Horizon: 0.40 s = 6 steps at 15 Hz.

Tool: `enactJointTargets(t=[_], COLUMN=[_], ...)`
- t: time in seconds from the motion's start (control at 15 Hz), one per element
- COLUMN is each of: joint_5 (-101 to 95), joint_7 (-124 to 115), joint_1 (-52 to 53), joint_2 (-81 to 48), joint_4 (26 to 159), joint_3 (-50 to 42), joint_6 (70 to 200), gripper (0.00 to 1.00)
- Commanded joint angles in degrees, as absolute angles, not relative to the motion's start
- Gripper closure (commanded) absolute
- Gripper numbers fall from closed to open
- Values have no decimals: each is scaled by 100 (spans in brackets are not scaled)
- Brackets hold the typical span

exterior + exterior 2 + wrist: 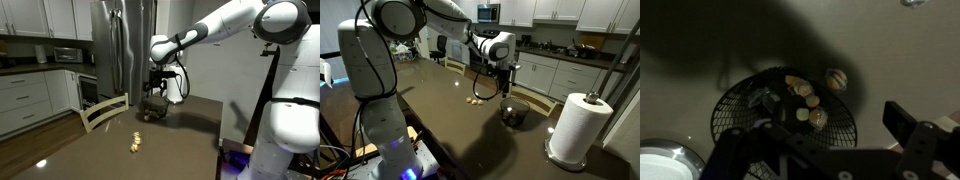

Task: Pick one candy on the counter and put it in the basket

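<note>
The basket (152,112) is a small round dark wire one on the glossy brown counter (190,140). It also shows in an exterior view (513,113). My gripper (156,88) hangs just above it, as an exterior view (505,85) also shows. In the wrist view the jaws (815,135) are spread wide with nothing between them, over the basket (740,105). Several wrapped candies (805,97) lie inside it. One candy (836,78) lies at its rim; inside or outside I cannot tell. A few more candies (135,143) lie on the counter, also in an exterior view (473,99).
A paper towel roll (575,125) stands on the counter close beside the basket, and its base shows in the wrist view (660,165). A wooden chair (103,110) is at the counter's far edge. A steel fridge (120,45) and white cabinets (30,95) stand behind.
</note>
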State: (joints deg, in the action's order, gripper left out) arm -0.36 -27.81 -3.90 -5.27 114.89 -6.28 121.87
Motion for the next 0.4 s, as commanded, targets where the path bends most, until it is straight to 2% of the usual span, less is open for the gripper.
enactJointTargets(t=[0.0, 0.33], joint_5=[-21, -14], joint_7=[-2711, -2640], joint_1=[-387, -379], joint_2=[-446, -235], joint_4=[11599, 11868], joint_3=[-591, -537], joint_6=[12174, 12187], gripper=[0, 0])
